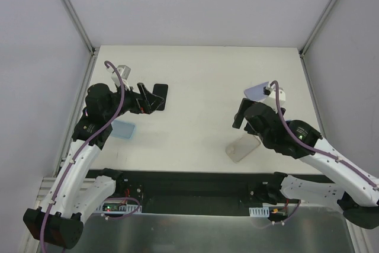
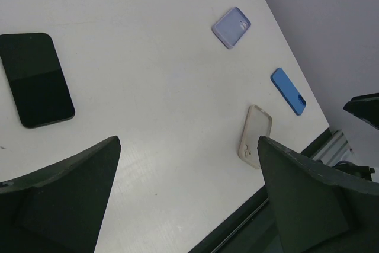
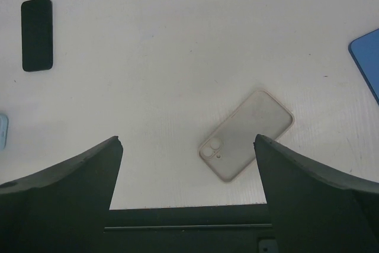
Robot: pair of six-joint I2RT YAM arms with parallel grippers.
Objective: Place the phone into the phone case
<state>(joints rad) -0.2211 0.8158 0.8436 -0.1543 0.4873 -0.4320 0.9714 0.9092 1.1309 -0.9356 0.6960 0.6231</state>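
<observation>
While both sets of jaws stand wide open and empty, the left gripper [image 2: 188, 158] hangs beside the black phone [image 2: 37, 79]; the right gripper [image 3: 186, 146] hangs near the clear case [image 3: 246, 134], at the phone's four o'clock.

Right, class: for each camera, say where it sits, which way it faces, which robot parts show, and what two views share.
Top external: above and behind the bases, looking down on the table; left arm and right arm show.
Left wrist: on the left arm, angled down across the table; open left tool at the bottom.
Right wrist: on the right arm, facing down; open right tool at the bottom.
Shared: both wrist views show the black phone and beige case.
</observation>
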